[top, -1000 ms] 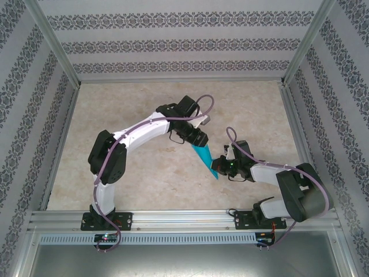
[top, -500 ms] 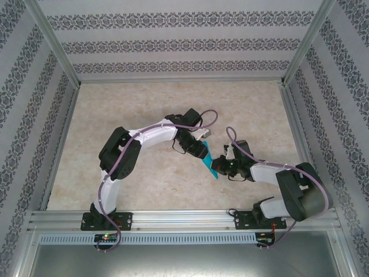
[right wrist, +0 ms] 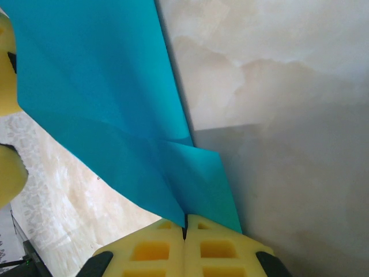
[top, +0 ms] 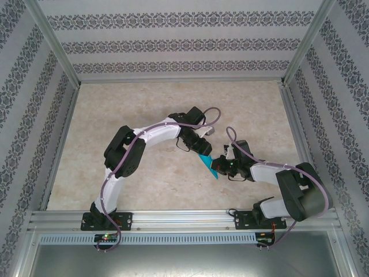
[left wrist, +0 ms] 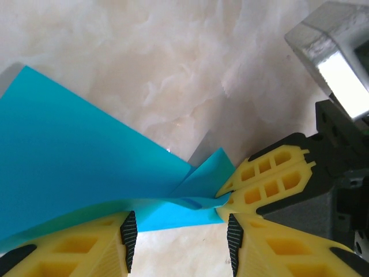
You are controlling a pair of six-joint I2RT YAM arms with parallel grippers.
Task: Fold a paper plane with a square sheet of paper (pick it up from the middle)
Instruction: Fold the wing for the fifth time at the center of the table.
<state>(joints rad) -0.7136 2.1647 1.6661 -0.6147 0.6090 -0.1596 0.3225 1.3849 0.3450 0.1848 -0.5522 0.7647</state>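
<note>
**Position of the workpiece.** The paper sheet (top: 209,166) is held above the marble-patterned tabletop (top: 127,115), near the middle of the work area, between the two gripper tips.

**Right gripper.** The right gripper (right wrist: 184,245) has its yellow fingers (right wrist: 225,251) pressed together, pinching a small folded corner of the sheet. From this pinch the sheet fans upward and away in the right wrist view.

**Left gripper.** The left gripper (left wrist: 179,242) has its jaws spread. The lower edge of the sheet (left wrist: 75,173) drapes over one finger (left wrist: 75,245) and runs across the gap. The other finger (left wrist: 288,251) lies just beside the right gripper's tips (left wrist: 268,182). In the overhead view the left gripper (top: 200,152) sits at the sheet's upper end and the right gripper (top: 220,165) at its right edge.

**Material.** The paper is thin, matte, plain teal-blue, with a straight diagonal crease and a small overlapping flap at the pinched corner. The finger pads are black and ribbed, and the yellow finger bodies are latticed.
</note>
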